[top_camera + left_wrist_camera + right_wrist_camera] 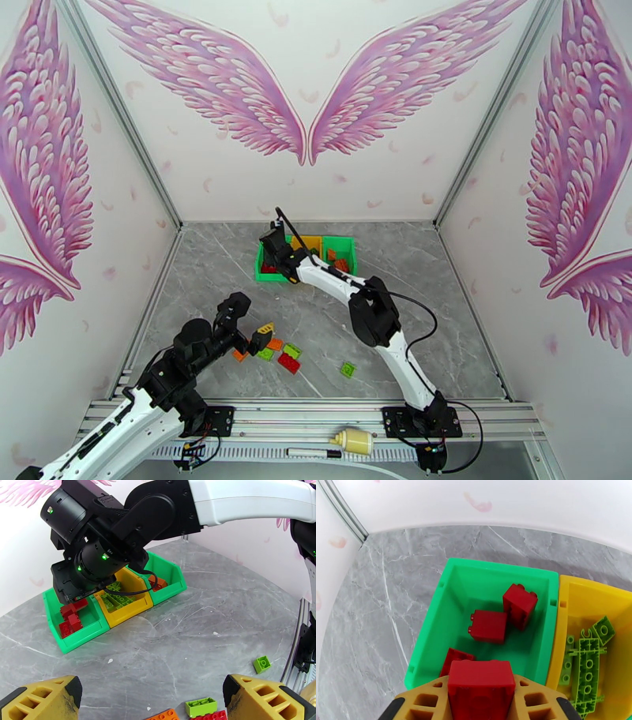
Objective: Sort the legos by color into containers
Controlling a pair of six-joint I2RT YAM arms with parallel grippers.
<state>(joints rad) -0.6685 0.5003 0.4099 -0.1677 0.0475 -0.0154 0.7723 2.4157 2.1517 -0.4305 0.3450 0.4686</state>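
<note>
My right gripper [481, 701] is shut on a red lego [481, 679] and hangs over the left green container [446, 610], which holds three red legos [488, 627]. The yellow container [576, 598] beside it holds lime green legos [588, 657]. Orange legos [158, 583] lie in the right green container [173, 584]. My left gripper [261, 335] is open, with nothing between its yellow fingers [43, 699]. It hovers just above loose legos on the table: orange [274, 344], green [292, 350] and red [288, 363]. A lone green lego [347, 369] lies further right.
The three containers stand side by side at the back middle of the grey marble table [442, 316]. White walls close the table in on three sides. A metal rail [316, 414] runs along the near edge, with a small cream bottle [353, 440] below it.
</note>
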